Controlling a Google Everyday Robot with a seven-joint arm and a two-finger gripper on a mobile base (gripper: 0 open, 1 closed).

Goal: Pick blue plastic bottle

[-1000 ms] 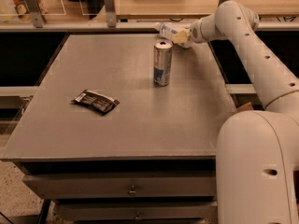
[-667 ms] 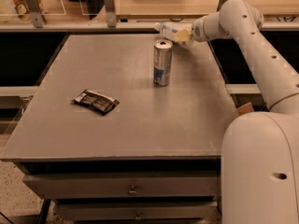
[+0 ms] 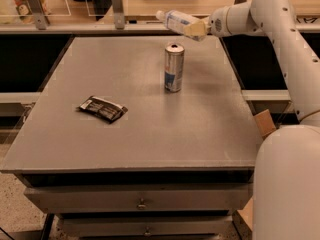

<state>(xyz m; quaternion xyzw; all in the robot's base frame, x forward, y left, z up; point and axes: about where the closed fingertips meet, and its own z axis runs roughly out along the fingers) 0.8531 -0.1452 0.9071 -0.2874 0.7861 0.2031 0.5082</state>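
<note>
Cream two-finger gripper (image 3: 194, 29), at 12 o'clock from the upright silver-and-blue metal can (image 3: 174, 67), has its fingers clamped on the small clear plastic bottle with pale blue label (image 3: 175, 20). The bottle is tilted above the far edge of the grey table (image 3: 150, 144), cap toward 9 o'clock. A dark snack wrapper (image 3: 102, 108) lies at 8 o'clock from the can.

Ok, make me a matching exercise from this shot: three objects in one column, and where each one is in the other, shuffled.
1. blue plastic bottle
2. can
3. dark wrapper

A. lying flat on the left part of the table
B. held on its side by the gripper, over the table's far edge
C. standing upright, mid-table

Pairs: 1-B, 2-C, 3-A.
</note>
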